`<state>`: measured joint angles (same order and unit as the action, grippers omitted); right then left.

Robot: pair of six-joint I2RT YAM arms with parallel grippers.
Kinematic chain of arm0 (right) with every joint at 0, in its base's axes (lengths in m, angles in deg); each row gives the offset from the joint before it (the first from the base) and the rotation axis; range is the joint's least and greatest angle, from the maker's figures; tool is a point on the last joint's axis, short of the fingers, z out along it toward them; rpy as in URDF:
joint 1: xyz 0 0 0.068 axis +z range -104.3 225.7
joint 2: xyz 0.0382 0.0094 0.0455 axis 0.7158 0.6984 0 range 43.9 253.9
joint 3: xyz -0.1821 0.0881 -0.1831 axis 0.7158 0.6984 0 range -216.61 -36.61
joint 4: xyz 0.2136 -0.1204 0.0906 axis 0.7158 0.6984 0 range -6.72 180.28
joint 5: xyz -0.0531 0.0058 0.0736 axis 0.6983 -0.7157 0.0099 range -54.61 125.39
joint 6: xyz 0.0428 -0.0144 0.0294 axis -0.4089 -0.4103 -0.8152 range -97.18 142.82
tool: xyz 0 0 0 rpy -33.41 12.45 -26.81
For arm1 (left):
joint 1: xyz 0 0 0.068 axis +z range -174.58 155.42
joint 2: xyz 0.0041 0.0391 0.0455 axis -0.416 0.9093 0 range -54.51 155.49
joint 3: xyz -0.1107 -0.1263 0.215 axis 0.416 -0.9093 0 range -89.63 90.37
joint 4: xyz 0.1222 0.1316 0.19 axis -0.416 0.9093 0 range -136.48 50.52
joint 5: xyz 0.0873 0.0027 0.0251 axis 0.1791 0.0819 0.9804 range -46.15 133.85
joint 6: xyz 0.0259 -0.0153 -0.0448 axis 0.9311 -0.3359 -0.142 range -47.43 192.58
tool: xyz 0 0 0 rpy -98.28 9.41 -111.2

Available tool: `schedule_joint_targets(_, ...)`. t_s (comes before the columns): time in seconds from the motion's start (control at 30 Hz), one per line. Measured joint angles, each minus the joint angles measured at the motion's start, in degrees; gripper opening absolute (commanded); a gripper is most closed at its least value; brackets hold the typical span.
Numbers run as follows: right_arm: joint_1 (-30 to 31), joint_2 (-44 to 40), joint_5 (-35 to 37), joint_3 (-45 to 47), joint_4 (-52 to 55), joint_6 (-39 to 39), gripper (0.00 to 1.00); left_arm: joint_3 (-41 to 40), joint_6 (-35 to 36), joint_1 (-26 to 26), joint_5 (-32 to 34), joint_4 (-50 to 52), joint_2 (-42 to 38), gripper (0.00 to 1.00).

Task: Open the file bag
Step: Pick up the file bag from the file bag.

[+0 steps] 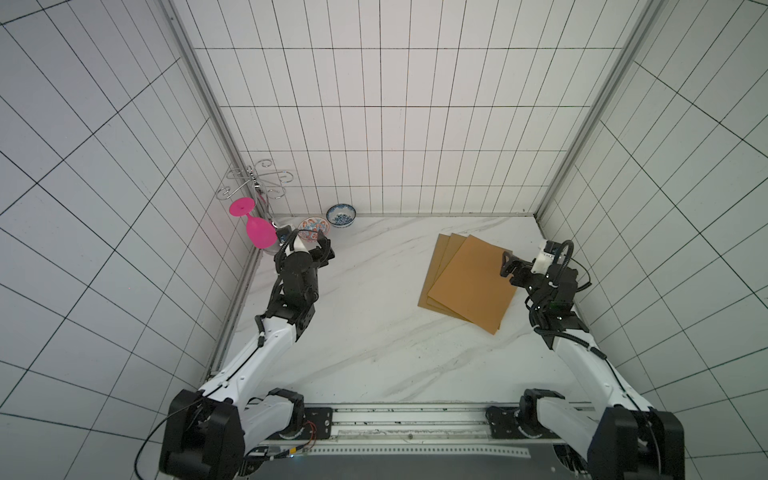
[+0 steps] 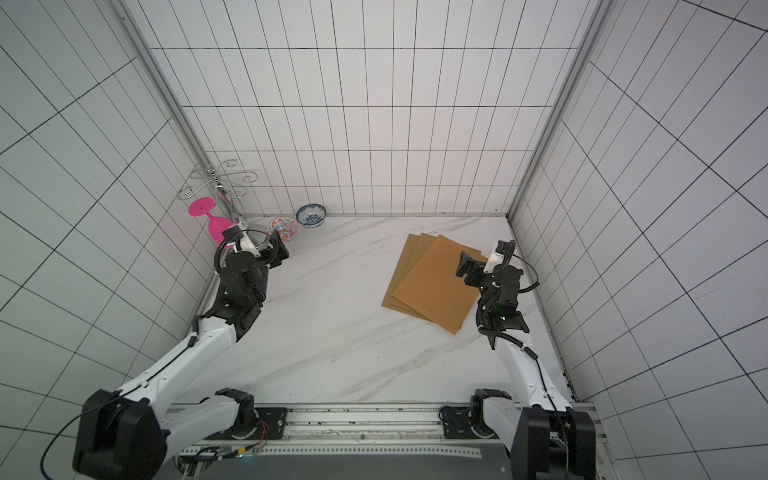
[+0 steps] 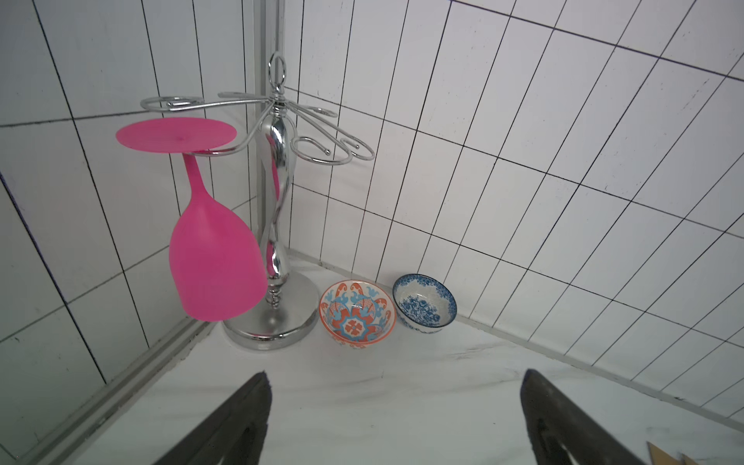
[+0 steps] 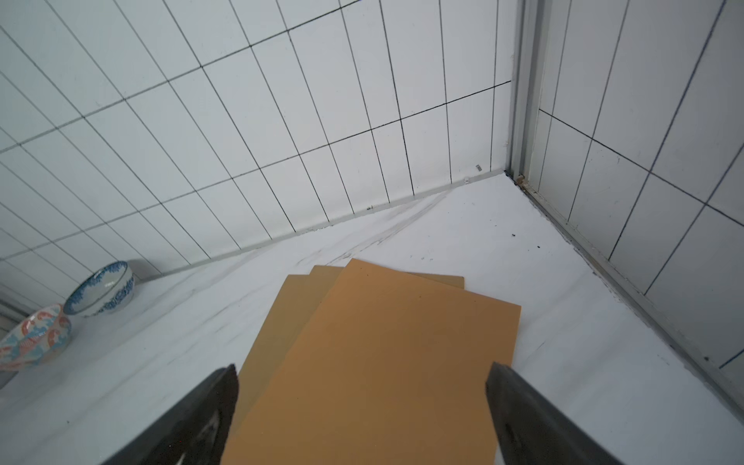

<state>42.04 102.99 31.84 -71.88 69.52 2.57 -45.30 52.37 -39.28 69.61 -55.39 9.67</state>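
Right gripper (image 4: 362, 367), jaws spread wide and empty, hovers over the topmost flat tan kraft-paper file bag (image 1: 469, 282) of a fanned stack on the white marble-look table (image 1: 365, 332) — best lowered onto one free corner, so only that bag lifts — while the left gripper (image 3: 394, 374), equally wide and empty, waits well apart.

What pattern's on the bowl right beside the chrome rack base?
The small ceramic bowl has an orange-and-blue floral motif on white, clearest in the left wrist view.
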Motion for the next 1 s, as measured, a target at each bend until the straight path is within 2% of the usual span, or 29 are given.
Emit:
schedule_joint_targets(0.17,0.00,-0.15,2.23,-6.69,14.21,-12.24,0.98,3.26,-7.93,-3.56,-4.66,11.58,-0.04,0.97)
schedule_joint_targets(0.3,-0.04,0.24,0.90,-7.26,21.86,-17.38,1.00,5.66,-9.46,-12.50,-7.23,18.08,2.45,0.97)
schedule_joint_targets(0.33,-0.09,0.90,0.00,-7.91,23.78,-17.88,0.98,7.02,-9.33,-14.95,-8.00,18.62,3.93,0.97)
schedule_joint_targets(0.4,-0.11,2.82,-2.12,-9.92,27.43,-18.43,0.91,10.25,-8.72,-19.34,-10.62,18.97,7.76,0.97)
schedule_joint_targets(0.53,-1.03,6.56,-5.97,-13.40,31.74,-18.60,0.89,17.31,-7.32,-23.98,-16.98,17.62,17.62,0.96)
schedule_joint_targets(0.7,-5.44,11.06,-11.78,-14.86,34.34,-18.67,0.89,28.68,-6.12,-25.97,-25.94,16.44,32.48,0.90)
schedule_joint_targets(0.8,-7.54,13.27,-14.01,-14.86,35.19,-18.99,0.85,34.97,-6.08,-26.69,-30.73,16.59,39.76,0.88)
schedule_joint_targets(1.0,-10.21,17.81,-17.99,-14.78,35.26,-19.61,0.79,47.56,-5.27,-28.61,-38.16,17.99,52.89,0.76)
